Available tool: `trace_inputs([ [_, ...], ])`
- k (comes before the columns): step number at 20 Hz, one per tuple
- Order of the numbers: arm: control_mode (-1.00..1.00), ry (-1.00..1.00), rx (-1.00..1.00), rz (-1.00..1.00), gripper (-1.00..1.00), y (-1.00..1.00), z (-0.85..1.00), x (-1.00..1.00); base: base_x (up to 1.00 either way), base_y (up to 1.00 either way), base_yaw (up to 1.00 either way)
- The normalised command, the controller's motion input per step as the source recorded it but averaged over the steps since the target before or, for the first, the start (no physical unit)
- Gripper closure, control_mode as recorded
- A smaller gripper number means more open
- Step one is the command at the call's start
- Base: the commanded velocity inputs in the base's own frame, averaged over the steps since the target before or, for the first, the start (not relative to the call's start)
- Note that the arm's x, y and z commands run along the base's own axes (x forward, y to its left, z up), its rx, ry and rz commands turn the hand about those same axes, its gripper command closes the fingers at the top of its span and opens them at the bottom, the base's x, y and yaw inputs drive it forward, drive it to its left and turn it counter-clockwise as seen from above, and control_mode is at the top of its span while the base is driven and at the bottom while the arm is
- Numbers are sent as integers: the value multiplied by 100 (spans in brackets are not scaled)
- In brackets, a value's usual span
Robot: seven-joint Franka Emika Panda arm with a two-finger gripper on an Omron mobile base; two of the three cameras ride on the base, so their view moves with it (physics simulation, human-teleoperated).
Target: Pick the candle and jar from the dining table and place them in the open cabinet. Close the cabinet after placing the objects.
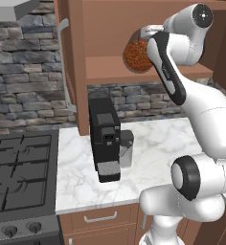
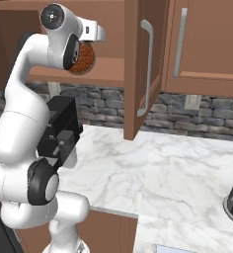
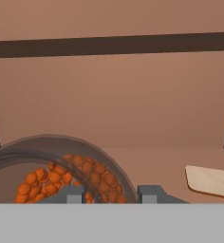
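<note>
Glass jar (image 1: 135, 55), round, clear, packed with reddish-brown granules, sits at shelf height inside the open cabinet (image 1: 148, 67). Gripper (image 3: 115, 193) is closed tight on it: in the hand view both tips stand at the jar's curved rim, granules showing through the glass just past them.

Risks, near to far:
- Black coffee machine (image 1: 105, 139) stands on the bench (image 1: 158, 143) right under the arm; a low pull-back could clip it.
- Open door (image 1: 69, 62) hangs at the arm's left, handle facing out; a wide swing on the way out may knock it.
- Cannot tell whether the jar's base rests flat on the shelf. Letting go while it hangs or tilts would let it roll, and a round body rolls easily toward the shelf lip.
- Jaws dragging on the glass at release could pull the jar back out.
- Pale flat piece (image 3: 211, 180) lies on the shelf just beside the jar; unidentified.
- Door still to shut.
</note>
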Motion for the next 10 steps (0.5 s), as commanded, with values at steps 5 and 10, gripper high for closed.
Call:
trace_inputs([
  [5, -100, 1, 0, -2, 100, 0, -8, 1, 0, 0, 0],
  [10, -100, 3, 0, -4, 100, 0, -10, 3, 0, 0, 0],
])
